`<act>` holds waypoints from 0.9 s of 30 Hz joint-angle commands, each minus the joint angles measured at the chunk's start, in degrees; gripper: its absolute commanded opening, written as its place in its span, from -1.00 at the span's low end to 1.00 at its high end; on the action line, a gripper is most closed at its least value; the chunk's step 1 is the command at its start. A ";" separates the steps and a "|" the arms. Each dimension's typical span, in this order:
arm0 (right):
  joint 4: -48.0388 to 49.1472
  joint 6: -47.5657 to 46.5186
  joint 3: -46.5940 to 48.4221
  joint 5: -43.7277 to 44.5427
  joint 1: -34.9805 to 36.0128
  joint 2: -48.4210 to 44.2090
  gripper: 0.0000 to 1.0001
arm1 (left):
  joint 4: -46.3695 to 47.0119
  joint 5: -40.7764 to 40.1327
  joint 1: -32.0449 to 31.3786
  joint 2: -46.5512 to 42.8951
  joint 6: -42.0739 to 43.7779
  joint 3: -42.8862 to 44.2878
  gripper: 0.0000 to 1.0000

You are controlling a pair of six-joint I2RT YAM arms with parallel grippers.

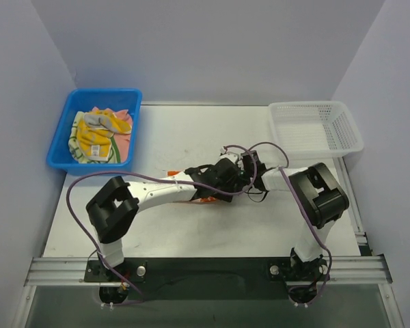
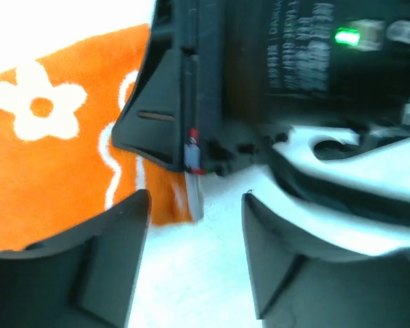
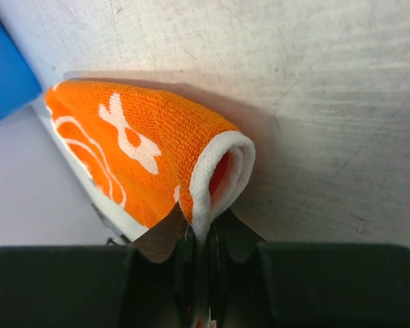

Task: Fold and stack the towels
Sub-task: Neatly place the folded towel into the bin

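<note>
Right gripper (image 3: 201, 236) tight on orange towel (image 3: 123, 137)

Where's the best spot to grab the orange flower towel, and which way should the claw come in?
Probably its white-trimmed edge, coming in low along the table. The orange towel is thin and floppy, and that edge curls up off the surface, giving fingers a lip to pinch. The right gripper is shut on it that way.

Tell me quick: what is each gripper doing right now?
Left gripper: open, holding nothing.
Right gripper: shut on the orange flowered towel, pinching its white-trimmed edge.
</note>
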 commanded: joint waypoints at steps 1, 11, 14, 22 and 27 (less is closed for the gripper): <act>-20.04 -12.66 4.35 8.45 -0.40 -0.76 -1.00 | 2.81 2.19 2.39 -8.59 -2.10 0.85 0.47; -42.21 -39.47 25.01 9.68 -5.59 2.14 -1.00 | 2.73 10.72 22.49 -30.22 2.71 -14.09 0.95; -47.40 -46.56 31.51 10.39 -8.04 1.97 -1.00 | 1.76 12.21 28.05 -34.54 7.10 -18.04 0.95; -63.74 -63.29 52.25 22.51 -14.02 5.48 -1.00 | 0.17 16.00 38.18 -38.15 12.48 -23.84 0.95; -66.75 -65.58 63.86 23.05 -20.43 8.99 -1.00 | -0.18 14.94 38.00 -36.13 12.66 -25.52 0.95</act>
